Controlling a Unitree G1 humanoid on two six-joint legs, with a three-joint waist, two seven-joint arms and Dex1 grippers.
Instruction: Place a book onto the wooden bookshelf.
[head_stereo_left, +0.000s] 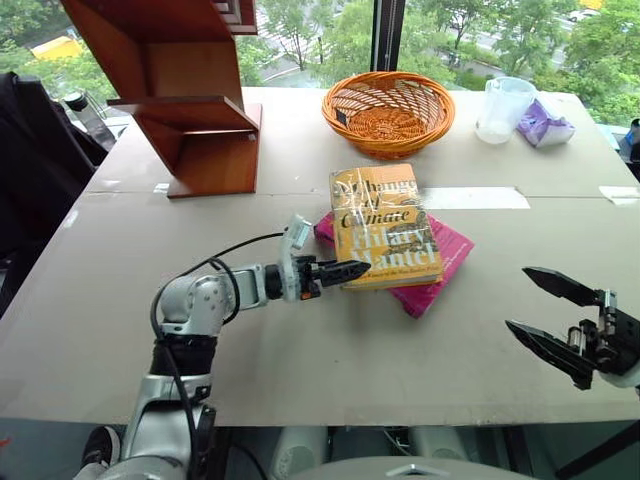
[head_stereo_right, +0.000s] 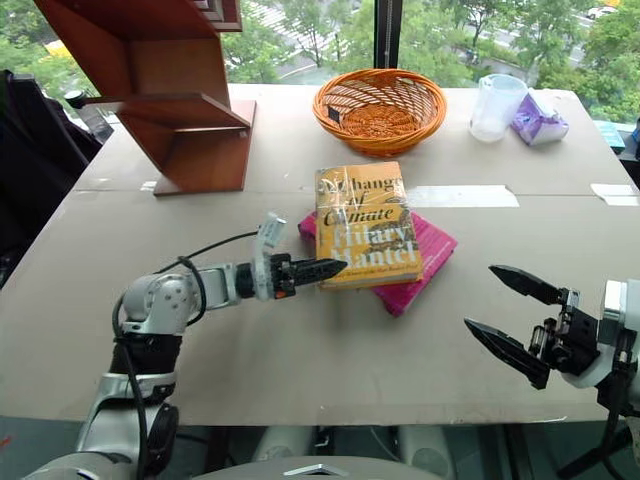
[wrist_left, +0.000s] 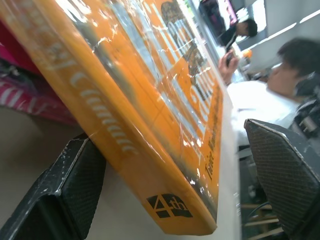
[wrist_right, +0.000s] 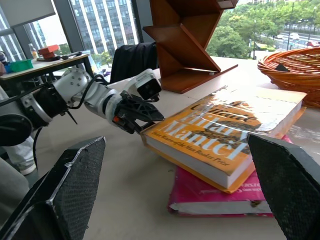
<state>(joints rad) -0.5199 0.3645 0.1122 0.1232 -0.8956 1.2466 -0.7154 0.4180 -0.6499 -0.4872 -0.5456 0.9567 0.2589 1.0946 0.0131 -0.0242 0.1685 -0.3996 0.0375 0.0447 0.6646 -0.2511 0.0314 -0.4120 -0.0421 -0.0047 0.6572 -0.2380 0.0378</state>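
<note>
The book (head_stereo_left: 385, 225), a yellow hardback in a glossy jacket, lies flat on a magenta-pink book (head_stereo_left: 440, 270) in the middle of the table. My left gripper (head_stereo_left: 345, 271) reaches in level at the book's near left corner. In the left wrist view its fingers (wrist_left: 75, 190) stand wide apart, open, with the spine edge of the book (wrist_left: 150, 125) between them. My right gripper (head_stereo_left: 545, 310) hangs open near the table's front right edge, with nothing in it. The wooden bookshelf (head_stereo_left: 190, 100), reddish-brown with slanted panels, stands at the back left.
An orange wicker basket (head_stereo_left: 388, 110) sits behind the books. A clear plastic jug (head_stereo_left: 503, 108) and a purple bag (head_stereo_left: 545, 125) are at the back right. A dark chair with clothing (head_stereo_left: 30, 150) stands beyond the table's left side. A person (wrist_left: 280, 85) sits in the background of the left wrist view.
</note>
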